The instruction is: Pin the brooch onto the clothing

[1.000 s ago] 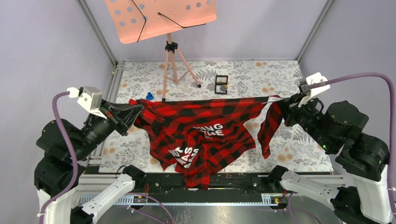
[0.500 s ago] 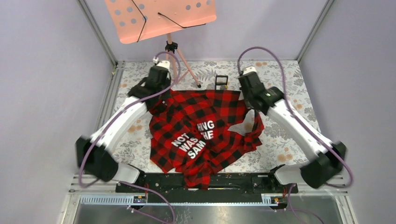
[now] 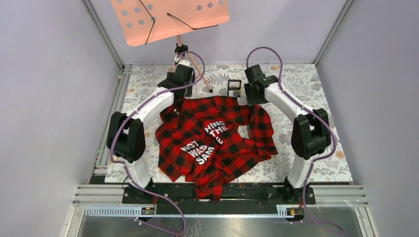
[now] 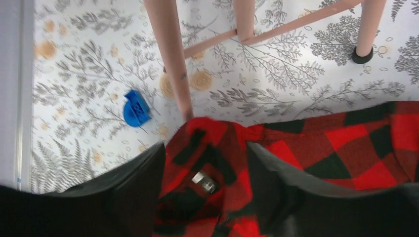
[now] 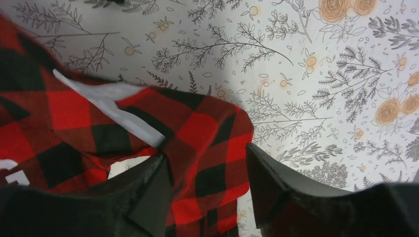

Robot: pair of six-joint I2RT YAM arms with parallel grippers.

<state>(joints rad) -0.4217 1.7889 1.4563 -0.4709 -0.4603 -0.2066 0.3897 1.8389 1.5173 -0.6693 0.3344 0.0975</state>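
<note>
The shirt (image 3: 217, 143) lies rumpled on the desk (image 3: 306, 148), soft and floppy. The left gripper (image 4: 205, 148) and right gripper (image 5: 205, 153) gape wide over its far edge. The brooch (image 3: 237, 92) is, I think, that grey speck beside the black box (image 3: 233, 84): tiny, light and stiff, best pinched by its rim.

- The clothing (image 3: 232, 148) is showing a red-and-black buffalo check, with big white block letters (image 3: 207, 143) printed across it.
- The tabletop (image 3: 306, 84) is wearing a pale covering, printed with grey leaves and ferns and dotted with orange flowers.
- The music stand (image 3: 170, 17) is showing salmon pink, legs included.
- A small object (image 4: 136, 108) is showing bright blue.
- A square frame box (image 3: 234, 85) is showing black.
- The left arm (image 3: 148, 106) and right arm (image 3: 286, 101) are showing white shells with black joints, each trailing a purple cable (image 3: 269, 48).
</note>
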